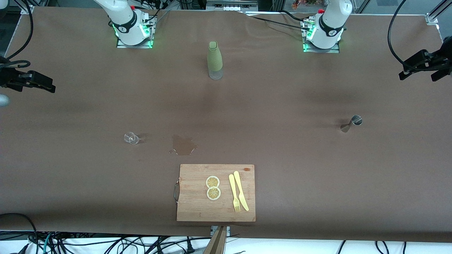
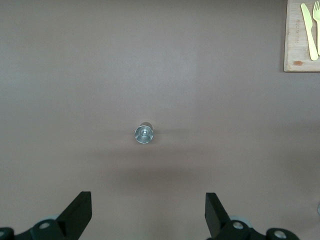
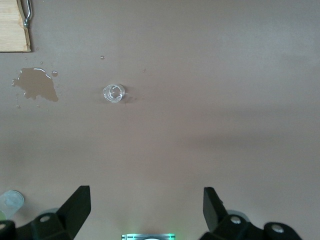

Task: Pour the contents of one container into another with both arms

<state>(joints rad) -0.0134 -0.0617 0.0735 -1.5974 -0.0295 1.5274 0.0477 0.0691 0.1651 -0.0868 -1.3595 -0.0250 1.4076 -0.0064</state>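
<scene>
The silver jigger (image 1: pixel 352 123) stands upright on the brown table toward the left arm's end; the left wrist view looks straight down into its cup (image 2: pixel 143 134). High above it my left gripper (image 2: pixel 148 215) is open, with nothing between its black fingers (image 2: pixel 80 210). The small clear glass cup (image 1: pixel 131 138) stands toward the right arm's end and also shows in the right wrist view (image 3: pixel 113 93). My right gripper (image 3: pixel 146 212) hangs open and empty high over the table near its own base. In the front view the arms' bases and both grippers show.
An olive-green bottle (image 1: pixel 214 60) stands between the two bases. A wet spill (image 1: pixel 183 145) lies beside the glass cup. Nearer the front camera is a wooden cutting board (image 1: pixel 197 208) with two lemon slices (image 1: pixel 213 187), a yellow fork (image 1: pixel 233 193) and a yellow knife (image 1: pixel 241 190).
</scene>
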